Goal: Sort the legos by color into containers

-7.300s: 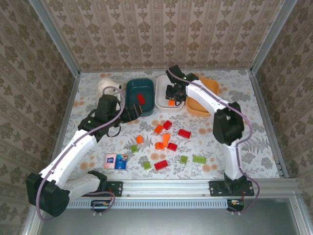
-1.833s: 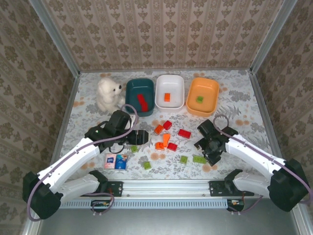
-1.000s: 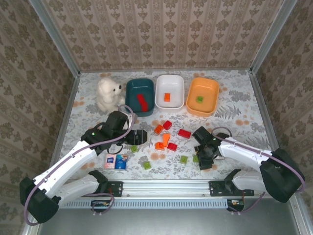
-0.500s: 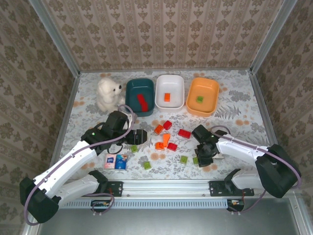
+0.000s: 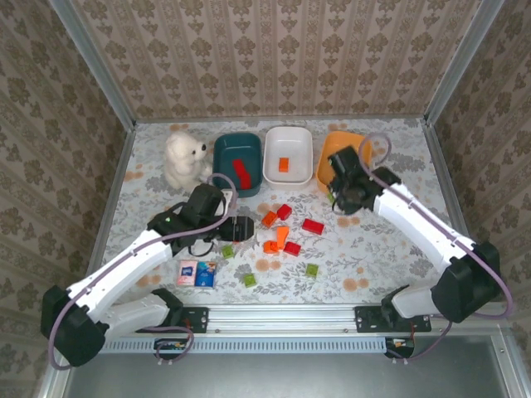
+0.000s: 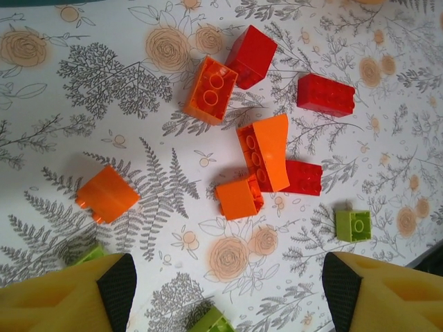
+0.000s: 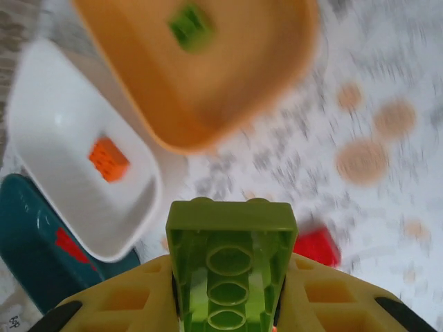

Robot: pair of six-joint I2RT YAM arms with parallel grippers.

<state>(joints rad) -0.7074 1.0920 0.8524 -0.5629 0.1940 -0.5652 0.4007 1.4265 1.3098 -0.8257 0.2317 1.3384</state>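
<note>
My right gripper is shut on an oblong lime green lego, held above the mat just in front of the orange bowl. That bowl holds one green lego. The white bowl holds an orange lego, and the teal bowl two red ones. My left gripper hangs open over the loose pile, nothing between its fingers. Orange legos, red legos and a green one lie below it.
A white plush bear sits left of the teal bowl. A flat blue-and-pink packet lies front left. Two green legos rest near the front rail. Wallpapered walls close off the table's sides.
My right gripper has risen from the front-right mat with the green lego and swung back toward the orange bowl. The left arm has shifted and come down a little.
</note>
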